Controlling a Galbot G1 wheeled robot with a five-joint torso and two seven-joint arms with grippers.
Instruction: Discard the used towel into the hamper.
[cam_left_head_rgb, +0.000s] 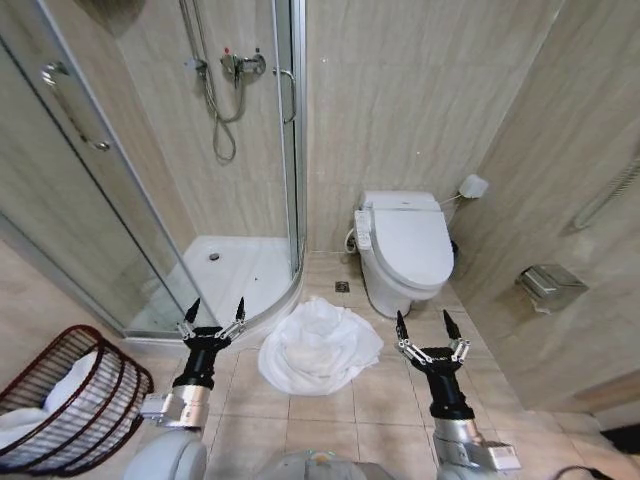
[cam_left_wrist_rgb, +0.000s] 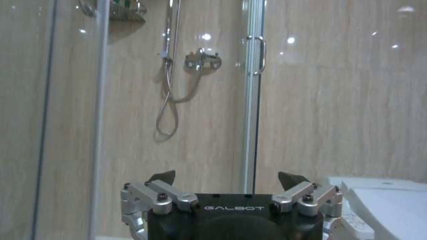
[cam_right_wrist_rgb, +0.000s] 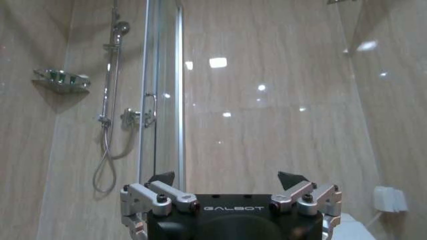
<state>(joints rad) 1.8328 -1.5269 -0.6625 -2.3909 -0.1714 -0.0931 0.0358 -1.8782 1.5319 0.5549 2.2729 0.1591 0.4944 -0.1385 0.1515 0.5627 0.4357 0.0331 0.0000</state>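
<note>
Bathroom floor (cam_left_head_rgb: 330, 420): one towel (cam_left_head_rgb: 318, 345), one hamper (cam_left_head_rgb: 70, 400)

Bathroom, tiled floor (cam_left_head_rgb: 330, 415). White towel (cam_left_head_rgb: 318, 345) crumpled in a heap on the floor, between shower tray (cam_left_head_rgb: 240, 270) and toilet (cam_left_head_rgb: 405, 250), just in front of both. Left gripper (cam_left_head_rgb: 213, 312) held up with fingers spread apart, empty, just left of the towel, not touching. Right gripper (cam_left_head_rgb: 428, 325) same pose, spread, empty, right of the towel near the toilet base. Hamper (cam_left_head_rgb: 65, 400), dark red-brown wire, at far left, tilted, white cloth already inside. Glass shower door (cam_left_head_rgb: 80, 190) open at left.
</note>
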